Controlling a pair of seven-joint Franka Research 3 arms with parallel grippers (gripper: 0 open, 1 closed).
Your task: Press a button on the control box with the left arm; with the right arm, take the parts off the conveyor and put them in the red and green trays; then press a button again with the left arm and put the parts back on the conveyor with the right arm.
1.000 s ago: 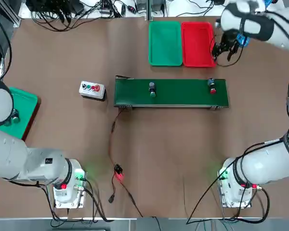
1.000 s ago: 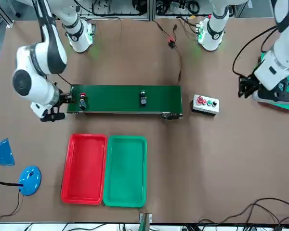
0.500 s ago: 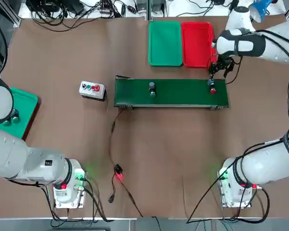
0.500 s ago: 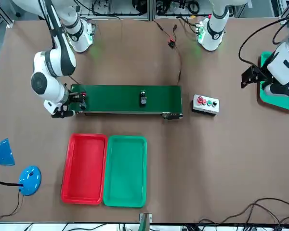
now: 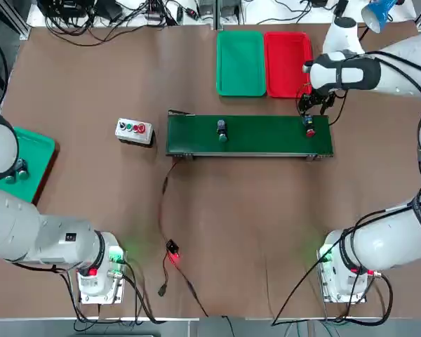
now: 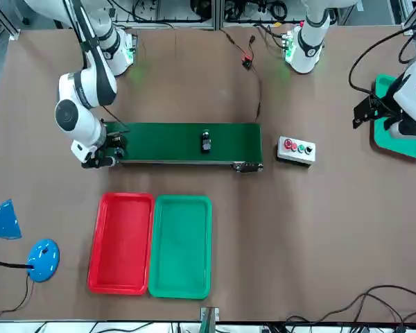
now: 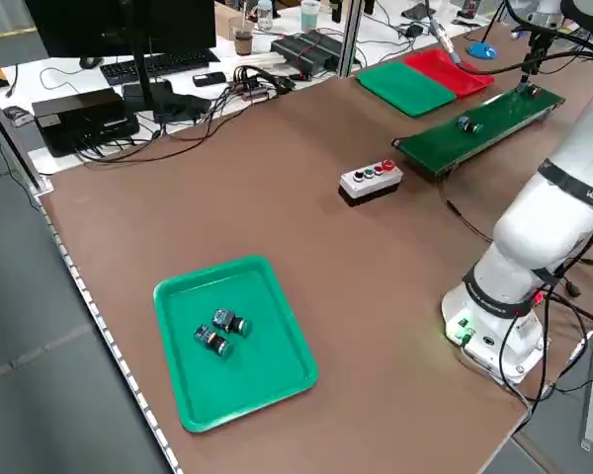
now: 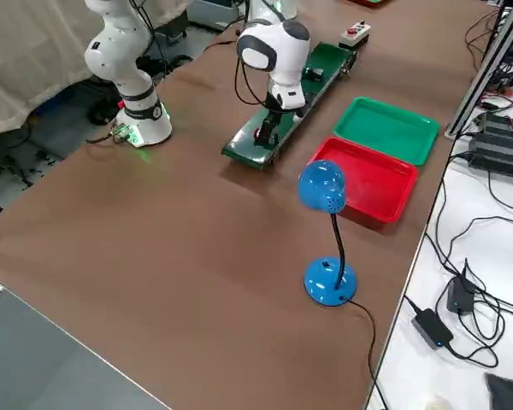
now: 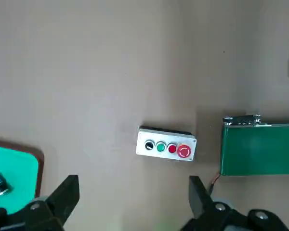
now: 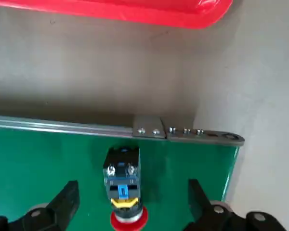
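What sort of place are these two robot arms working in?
Probably a robotics lab or test bench: a control box and a small green conveyor sit on the arms' table, with a monitor and keyboard on a desk beside it.

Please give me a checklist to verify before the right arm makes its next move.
1. Right gripper jaws open: ok, they stand apart on both sides of the red-capped button part.
2. Red-capped part lies on the conveyor: ok.
3. Red tray and green tray beside it have room: ok, both are empty.
4. Left gripper away from the control box: ok, its open jaws hover beyond the box's edge.
5. Conveyor standing still: cannot tell.
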